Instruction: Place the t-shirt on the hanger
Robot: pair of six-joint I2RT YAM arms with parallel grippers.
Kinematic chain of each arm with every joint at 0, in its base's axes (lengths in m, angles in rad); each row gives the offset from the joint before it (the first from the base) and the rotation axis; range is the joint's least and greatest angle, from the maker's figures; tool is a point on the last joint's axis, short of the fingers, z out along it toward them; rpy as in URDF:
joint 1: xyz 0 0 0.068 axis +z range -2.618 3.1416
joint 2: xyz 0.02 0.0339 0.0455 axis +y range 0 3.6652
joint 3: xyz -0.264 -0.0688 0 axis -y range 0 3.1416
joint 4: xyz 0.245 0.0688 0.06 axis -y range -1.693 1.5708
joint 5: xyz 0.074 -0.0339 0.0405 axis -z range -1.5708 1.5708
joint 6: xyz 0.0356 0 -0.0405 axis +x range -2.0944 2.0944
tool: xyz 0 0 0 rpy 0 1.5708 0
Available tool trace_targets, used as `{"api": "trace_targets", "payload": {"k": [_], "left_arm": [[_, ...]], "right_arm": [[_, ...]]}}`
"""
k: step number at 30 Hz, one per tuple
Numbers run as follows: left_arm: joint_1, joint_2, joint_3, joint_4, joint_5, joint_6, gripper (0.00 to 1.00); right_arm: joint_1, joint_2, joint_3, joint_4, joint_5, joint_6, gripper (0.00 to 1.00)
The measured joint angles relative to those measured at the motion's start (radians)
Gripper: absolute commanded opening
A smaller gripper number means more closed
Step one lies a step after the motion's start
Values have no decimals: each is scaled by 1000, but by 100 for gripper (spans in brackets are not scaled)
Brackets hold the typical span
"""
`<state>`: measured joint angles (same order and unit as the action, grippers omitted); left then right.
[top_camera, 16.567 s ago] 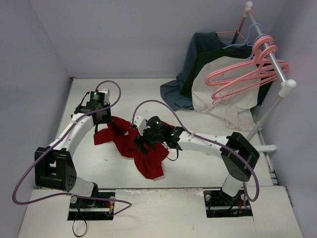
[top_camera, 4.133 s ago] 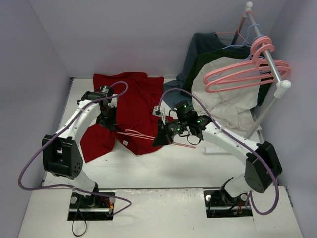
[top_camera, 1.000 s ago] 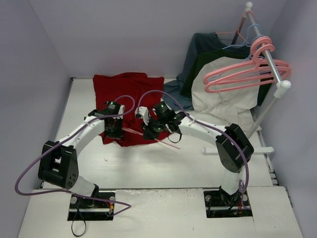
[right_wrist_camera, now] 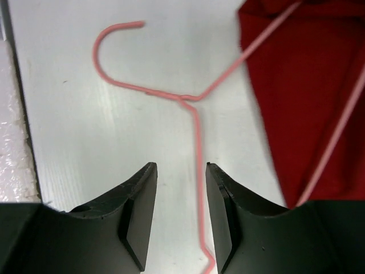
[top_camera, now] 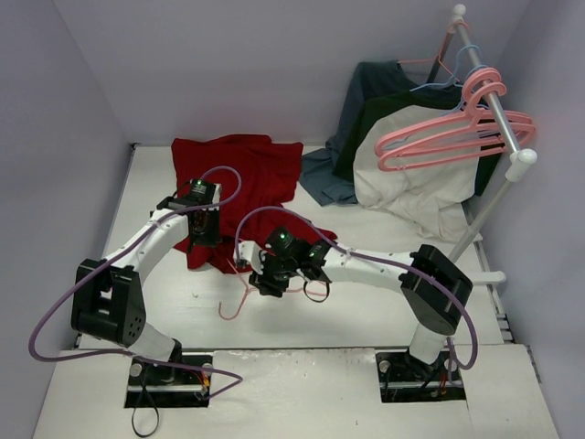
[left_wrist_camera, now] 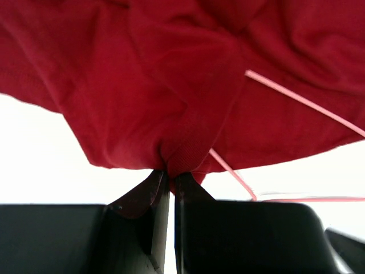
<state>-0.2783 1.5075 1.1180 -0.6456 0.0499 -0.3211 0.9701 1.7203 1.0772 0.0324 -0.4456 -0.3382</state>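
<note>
Left gripper clamped on t-shirt fold; right gripper jaws apart over hanger, probably not touching.

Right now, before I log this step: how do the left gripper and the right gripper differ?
1. The left gripper is shut, pinching a fold of the t-shirt. The right gripper is open and holds nothing.
2. The left gripper faces red cloth. The right gripper faces the bare table, with the hanger lying flat below its gap.

Shared: both have black fingers and work at the t-shirt's near edge.
</note>
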Motion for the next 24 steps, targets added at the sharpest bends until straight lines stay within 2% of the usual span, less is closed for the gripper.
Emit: {"api": "trace_targets", "payload": {"k": [6, 14, 24], "left_arm": [[10, 0, -50, 11, -6, -33, 0], [12, -8, -86, 17, -6, -60, 0], [26, -27, -116, 21, -6, -66, 0]], "right_arm": [[76, 37, 7, 3, 47, -40, 39], [88, 177, 68, 10, 85, -77, 39], [88, 236, 127, 18, 77, -84, 30]]}}
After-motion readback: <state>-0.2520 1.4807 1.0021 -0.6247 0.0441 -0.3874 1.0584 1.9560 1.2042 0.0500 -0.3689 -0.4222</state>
